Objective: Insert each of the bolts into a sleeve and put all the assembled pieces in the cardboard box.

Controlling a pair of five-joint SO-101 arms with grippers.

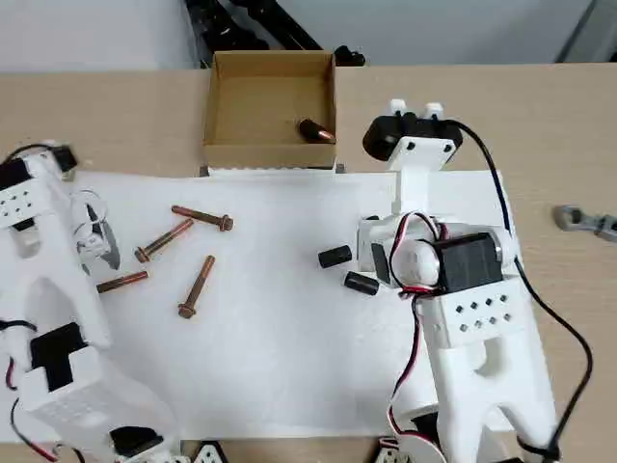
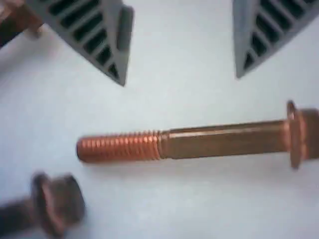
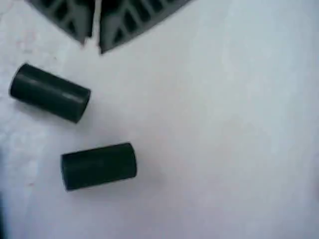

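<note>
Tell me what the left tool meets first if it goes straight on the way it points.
Probably the bolt, lying crosswise just beyond the open left tool. Depth is unclear, so the tips may reach the mat under it at almost the same moment.

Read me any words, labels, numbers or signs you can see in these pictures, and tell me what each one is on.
There is no readable text in any view. The cardboard box, the copper bolts, the black sleeves and the white arm housings carry no print that can be made out.
</note>
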